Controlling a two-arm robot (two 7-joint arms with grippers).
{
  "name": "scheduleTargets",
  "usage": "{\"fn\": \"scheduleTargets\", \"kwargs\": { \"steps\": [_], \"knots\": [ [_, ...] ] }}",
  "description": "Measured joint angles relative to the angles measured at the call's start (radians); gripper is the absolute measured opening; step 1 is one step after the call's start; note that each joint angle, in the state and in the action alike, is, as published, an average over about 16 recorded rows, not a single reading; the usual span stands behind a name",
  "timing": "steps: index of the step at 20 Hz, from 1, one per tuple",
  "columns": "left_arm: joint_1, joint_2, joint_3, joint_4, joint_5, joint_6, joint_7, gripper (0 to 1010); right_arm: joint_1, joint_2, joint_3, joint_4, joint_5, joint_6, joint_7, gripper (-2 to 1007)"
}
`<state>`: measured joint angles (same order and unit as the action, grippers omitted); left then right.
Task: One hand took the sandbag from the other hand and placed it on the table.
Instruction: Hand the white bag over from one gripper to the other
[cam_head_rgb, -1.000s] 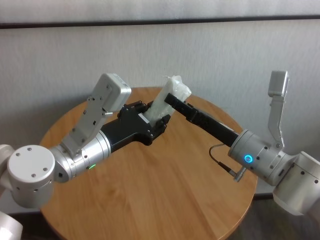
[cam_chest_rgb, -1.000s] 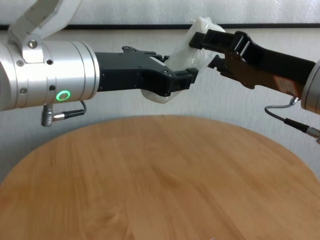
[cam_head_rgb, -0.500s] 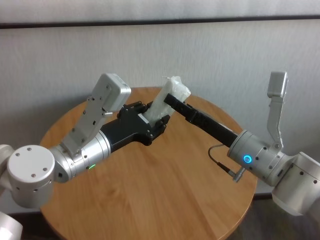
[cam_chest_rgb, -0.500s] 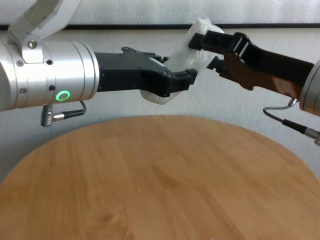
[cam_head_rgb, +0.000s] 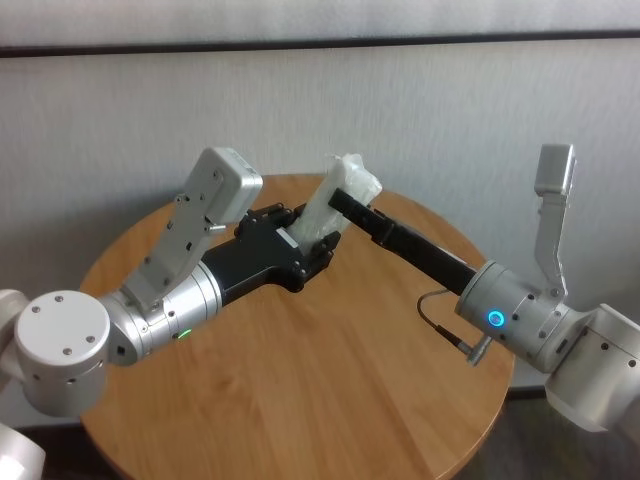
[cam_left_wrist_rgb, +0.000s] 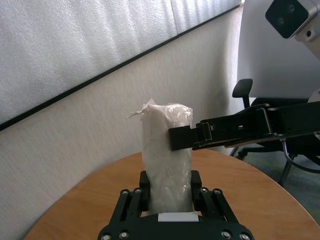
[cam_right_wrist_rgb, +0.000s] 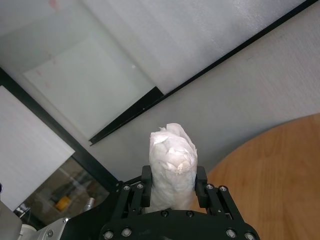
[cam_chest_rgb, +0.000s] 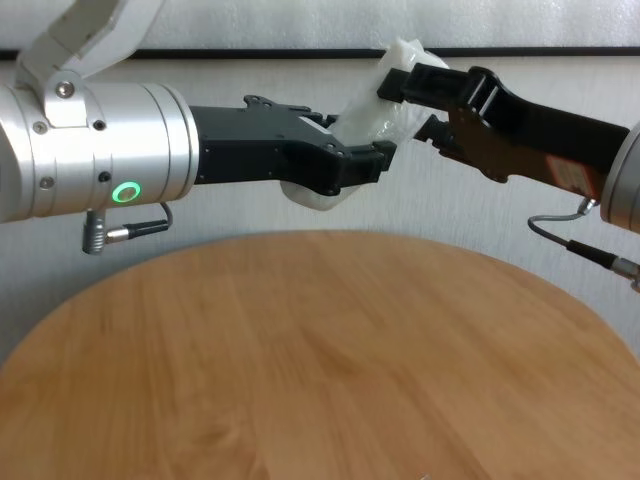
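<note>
White sandbag (cam_head_rgb: 330, 205), crinkled, held above the table (cam_head_rgb: 330, 390): lower end between the left gripper (cam_head_rgb: 318, 246) fingers, upper end clamped by the right gripper (cam_head_rgb: 340, 200). Only the right jaws closed on it; the left are opening.

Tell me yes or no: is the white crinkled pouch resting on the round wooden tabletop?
No: the white crinkled pouch hangs above the round wooden tabletop, between both tools.

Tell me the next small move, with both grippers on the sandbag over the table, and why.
Probably open the left gripper fully and back it away. The right gripper is already clamped on the sandbag's upper end, while the left fingers flank its lower end, well above the table. Only then lower it.
</note>
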<state>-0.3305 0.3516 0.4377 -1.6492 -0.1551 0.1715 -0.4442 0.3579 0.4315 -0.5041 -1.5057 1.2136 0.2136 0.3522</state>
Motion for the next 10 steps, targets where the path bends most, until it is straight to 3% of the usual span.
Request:
{"fn": "scheduleTargets", "kwargs": {
  "steps": [10],
  "knots": [
    [0.001, 0.000, 0.000, 0.000, 0.000, 0.000, 0.000, 800, 0.006, 0.013, -0.017, 0.000, 0.022, -0.011, -0.016, 496]
  ]
}}
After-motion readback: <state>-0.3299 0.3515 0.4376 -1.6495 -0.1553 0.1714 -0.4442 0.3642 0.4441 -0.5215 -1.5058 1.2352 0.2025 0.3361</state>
